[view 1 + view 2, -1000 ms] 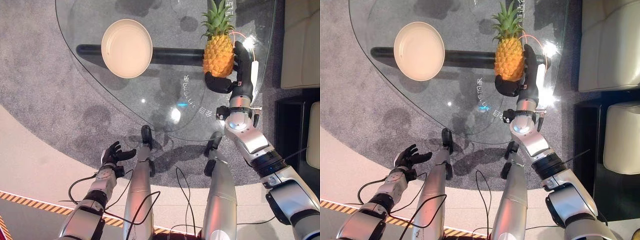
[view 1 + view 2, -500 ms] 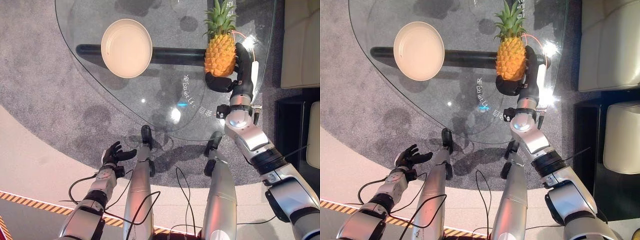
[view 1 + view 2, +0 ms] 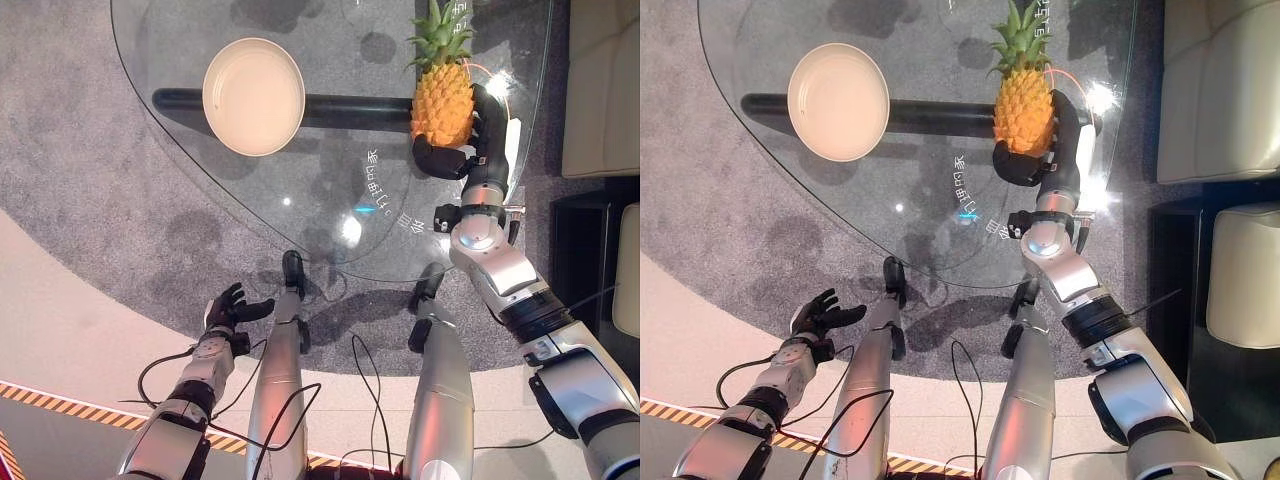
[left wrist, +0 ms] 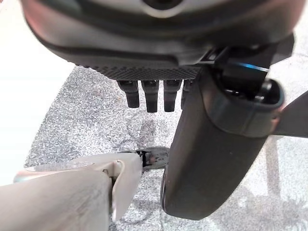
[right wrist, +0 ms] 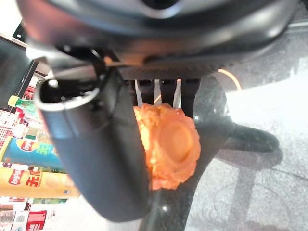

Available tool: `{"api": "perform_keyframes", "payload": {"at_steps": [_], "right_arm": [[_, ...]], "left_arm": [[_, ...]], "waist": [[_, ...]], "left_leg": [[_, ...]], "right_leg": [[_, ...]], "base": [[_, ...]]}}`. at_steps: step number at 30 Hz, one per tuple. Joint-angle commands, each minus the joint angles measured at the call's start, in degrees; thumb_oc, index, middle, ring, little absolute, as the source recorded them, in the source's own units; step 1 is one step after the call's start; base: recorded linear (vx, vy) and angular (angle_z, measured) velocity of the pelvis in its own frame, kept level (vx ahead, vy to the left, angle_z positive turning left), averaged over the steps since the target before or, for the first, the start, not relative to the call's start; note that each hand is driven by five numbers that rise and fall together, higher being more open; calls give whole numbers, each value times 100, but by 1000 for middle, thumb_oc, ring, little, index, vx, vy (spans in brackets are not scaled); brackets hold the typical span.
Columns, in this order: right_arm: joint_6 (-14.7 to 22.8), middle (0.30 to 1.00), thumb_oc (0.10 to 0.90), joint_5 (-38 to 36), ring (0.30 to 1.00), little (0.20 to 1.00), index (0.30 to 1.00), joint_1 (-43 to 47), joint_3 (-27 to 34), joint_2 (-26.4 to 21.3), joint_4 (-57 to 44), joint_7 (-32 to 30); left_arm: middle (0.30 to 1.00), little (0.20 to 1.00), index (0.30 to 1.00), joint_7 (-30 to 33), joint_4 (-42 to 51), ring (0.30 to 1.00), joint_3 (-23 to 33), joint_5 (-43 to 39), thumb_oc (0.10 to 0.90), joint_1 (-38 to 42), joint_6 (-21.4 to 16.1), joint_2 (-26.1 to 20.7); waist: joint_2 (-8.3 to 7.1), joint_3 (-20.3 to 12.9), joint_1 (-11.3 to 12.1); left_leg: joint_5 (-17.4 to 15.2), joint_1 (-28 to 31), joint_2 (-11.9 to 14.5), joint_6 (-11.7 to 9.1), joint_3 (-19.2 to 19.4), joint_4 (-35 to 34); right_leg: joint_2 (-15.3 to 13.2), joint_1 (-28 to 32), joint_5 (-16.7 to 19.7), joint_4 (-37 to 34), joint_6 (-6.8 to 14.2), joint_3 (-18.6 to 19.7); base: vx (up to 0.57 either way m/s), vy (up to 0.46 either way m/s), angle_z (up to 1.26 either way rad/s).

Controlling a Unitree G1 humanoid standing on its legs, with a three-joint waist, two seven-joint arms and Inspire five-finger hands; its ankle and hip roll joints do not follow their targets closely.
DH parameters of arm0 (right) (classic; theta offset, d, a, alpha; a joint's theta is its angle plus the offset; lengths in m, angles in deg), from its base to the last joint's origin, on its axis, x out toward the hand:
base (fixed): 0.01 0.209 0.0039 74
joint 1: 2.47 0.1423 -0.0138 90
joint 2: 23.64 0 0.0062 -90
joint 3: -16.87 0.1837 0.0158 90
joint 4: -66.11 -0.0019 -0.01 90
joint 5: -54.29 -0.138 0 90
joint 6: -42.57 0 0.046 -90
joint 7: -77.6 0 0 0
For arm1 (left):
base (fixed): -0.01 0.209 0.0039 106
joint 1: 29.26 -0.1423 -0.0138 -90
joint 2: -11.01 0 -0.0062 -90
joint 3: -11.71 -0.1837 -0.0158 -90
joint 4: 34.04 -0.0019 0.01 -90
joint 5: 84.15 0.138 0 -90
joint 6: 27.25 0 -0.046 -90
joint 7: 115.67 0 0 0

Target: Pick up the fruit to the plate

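1. The right hand [image 3: 470,140] is closing around the lower body of the pineapple [image 3: 442,100], thumb on the near side and fingers behind it; the right wrist view shows the fruit's underside between thumb and fingers.
2. The pineapple lies on its side, crown pointing away from the robot, over the glass tabletop [image 3: 340,200] close to its right edge. Its base does not rest on the glass.
3. The plate [image 3: 254,96] is a cream round dish lying on the tabletop toward its left side, well apart from the pineapple, with nothing in it.
4. The left hand [image 3: 228,308] hangs low beyond the tabletop's near edge, over the grey carpet [image 3: 80,180], fingers loosely spread and holding nothing.
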Motion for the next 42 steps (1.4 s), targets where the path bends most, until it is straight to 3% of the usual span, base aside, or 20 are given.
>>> {"api": "perform_keyframes", "payload": {"at_steps": [1, 5, 11, 12, 19, 31, 42], "right_arm": [[181, 300, 100, -49, 300, 200, 300, 292, 34, -122, -103, -143], [221, 300, 100, -57, 300, 200, 300, 283, 80, -123, -27, -150], [355, 300, 100, 3, 300, 200, 300, 267, 156, -156, 126, -185], [376, 300, 100, 25, 300, 200, 300, 330, 175, -187, 129, -191], [523, 300, 100, 689, 300, 200, 300, 121, 391, -273, -40, -363], [583, 300, 100, 1910, 300, 200, 300, -35, 553, -429, -681, -658], [950, 300, 100, 2706, 300, 200, 300, -48, 569, -428, -1147, -588]], "left_arm": [[900, 900, 900, 41, -76, 900, -30, -23, 800, -416, -69, -154], [900, 900, 900, 22, -41, 900, 63, -292, 800, -423, -142, -135], [900, 900, 900, 19, 61, 900, 465, -1367, 800, -419, -424, -138], [900, 900, 900, 52, 93, 900, 573, -1587, 800, -347, -557, -157], [900, 900, 900, 683, 824, 900, 1375, -2678, 800, -108, -1347, -334], [900, 900, 900, 1691, 1891, 900, 2001, -2613, 800, 571, -2430, -675], [900, 900, 900, 2018, 2708, 900, 2011, -2023, 800, 1002, -2764, -750]], "waist": [[248, -118, 21], [250, -118, 27], [262, -118, 34], [257, -118, 25], [254, -118, -1], [157, -118, -95], [55, -118, -149]], "left_leg": [[-397, -165, 102, -136, -243, 513], [-395, -135, 97, -135, -244, 498], [-392, -29, 90, -148, -231, 438], [-230, -183, 85, -119, -221, 406], [-260, -146, 61, -137, -254, 418], [-271, -177, 78, -155, -249, 389], [-317, -230, 122, -184, -244, 408]], "right_leg": [[-104, 5, 108, -198, 235, 2], [-108, 42, 108, -213, 238, -2], [-114, 130, 87, -244, 248, -3], [-125, 2, 251, -317, 191, -36], [-112, 14, 166, -238, 184, 13], [-46, 18, 130, -271, 166, 28], [-10, 49, 132, -363, 174, 25]], "base": [[0, 0, 0], [0, 0, 0], [-11, 4, 0], [-66, 27, 1], [-13, 11, 1], [0, 0, 0], [0, 0, 0]]}}
